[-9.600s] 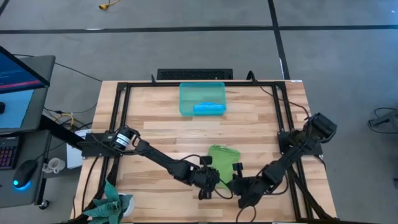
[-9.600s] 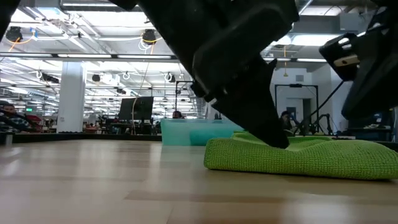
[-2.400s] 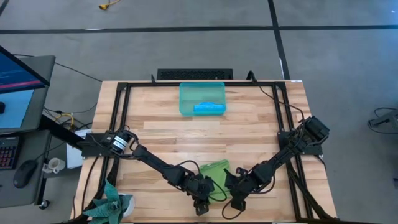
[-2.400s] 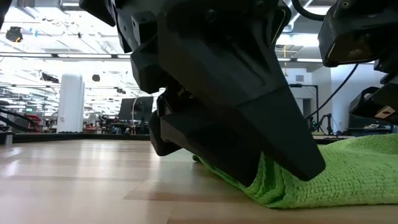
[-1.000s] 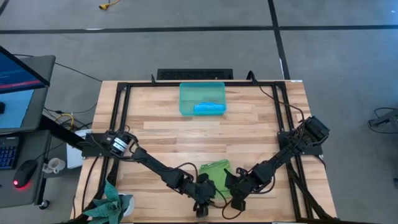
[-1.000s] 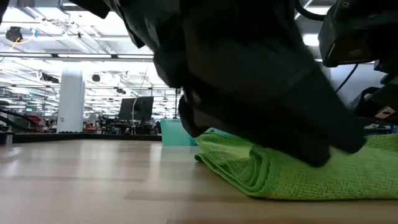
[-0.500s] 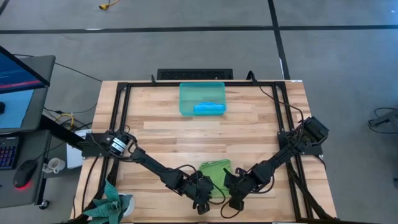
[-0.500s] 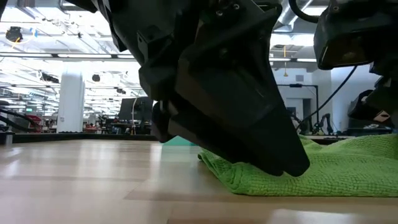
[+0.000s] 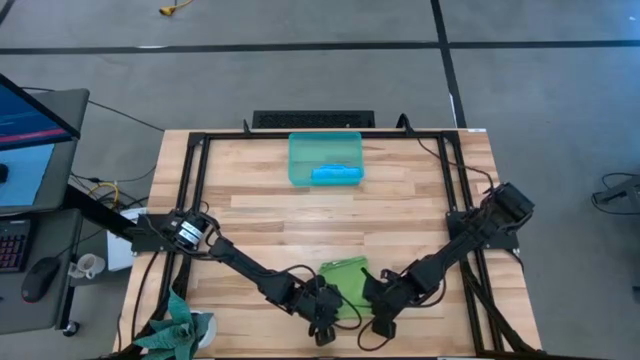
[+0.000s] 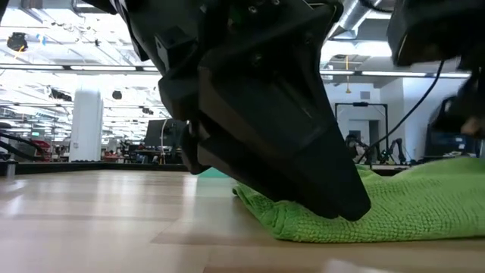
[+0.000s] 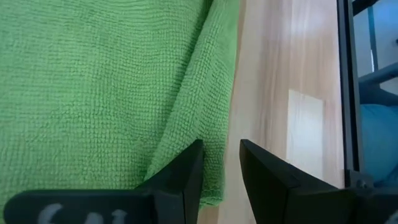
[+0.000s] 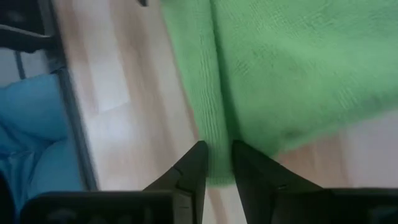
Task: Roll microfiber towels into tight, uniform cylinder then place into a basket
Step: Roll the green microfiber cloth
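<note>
The lime green towel lies flat and folded on the wooden table near its front edge; it also shows in the low view. My left gripper is at its left near corner, part open at its edge. My right gripper is at its right near corner, part open at its edge. The sky blue towel lies rolled inside the teal-green basket at the table's far middle. My left gripper has the towel's hemmed side edge between its two part-open fingers, near the near corner. The fingers slant down from the near side and lie along the edge. The towel rests on the table. My right gripper has the towel's other side edge between its two part-open fingers, close to the near corner. The fingers slant down from the near side, along the edge. The towel lies slack on the table.
A black frame rail runs around the tabletop. A keyboard sits at the far edge and a plant at the near left corner. Bare wood lies between the towel and the basket.
My left gripper has come down onto the towel's left near edge. The towel has stayed in place on the table.
</note>
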`<state>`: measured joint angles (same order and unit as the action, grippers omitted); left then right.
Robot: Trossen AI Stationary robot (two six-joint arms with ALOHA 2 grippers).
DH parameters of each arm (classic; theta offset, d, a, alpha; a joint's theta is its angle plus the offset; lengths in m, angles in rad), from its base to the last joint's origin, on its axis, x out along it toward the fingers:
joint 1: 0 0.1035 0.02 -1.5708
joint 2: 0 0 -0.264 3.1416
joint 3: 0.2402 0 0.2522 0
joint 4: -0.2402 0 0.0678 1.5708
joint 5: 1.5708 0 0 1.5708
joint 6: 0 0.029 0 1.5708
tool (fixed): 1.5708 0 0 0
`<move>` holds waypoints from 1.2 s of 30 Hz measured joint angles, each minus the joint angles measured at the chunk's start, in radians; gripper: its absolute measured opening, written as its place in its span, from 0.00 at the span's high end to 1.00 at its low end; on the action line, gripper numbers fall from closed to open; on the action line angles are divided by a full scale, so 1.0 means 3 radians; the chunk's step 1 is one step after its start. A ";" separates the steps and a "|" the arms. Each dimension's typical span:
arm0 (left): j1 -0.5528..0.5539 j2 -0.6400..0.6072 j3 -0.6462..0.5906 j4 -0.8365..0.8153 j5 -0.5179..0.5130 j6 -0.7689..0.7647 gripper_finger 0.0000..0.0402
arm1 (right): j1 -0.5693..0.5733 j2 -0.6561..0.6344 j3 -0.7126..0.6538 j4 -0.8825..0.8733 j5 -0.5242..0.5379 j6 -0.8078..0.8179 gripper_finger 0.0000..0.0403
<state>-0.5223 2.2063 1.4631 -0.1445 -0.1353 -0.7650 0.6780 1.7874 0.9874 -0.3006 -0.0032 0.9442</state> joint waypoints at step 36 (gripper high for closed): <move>0.0002 0.0008 -0.0006 0.0000 0.0017 -0.0018 0.75 | 0.0698 -0.0149 0.0010 0.0255 0.0959 -0.1780 0.75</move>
<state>-0.5217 2.2086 1.4612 -0.1444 -0.1303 -0.7704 0.8875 1.7428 0.9904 -0.2240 0.2845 0.4103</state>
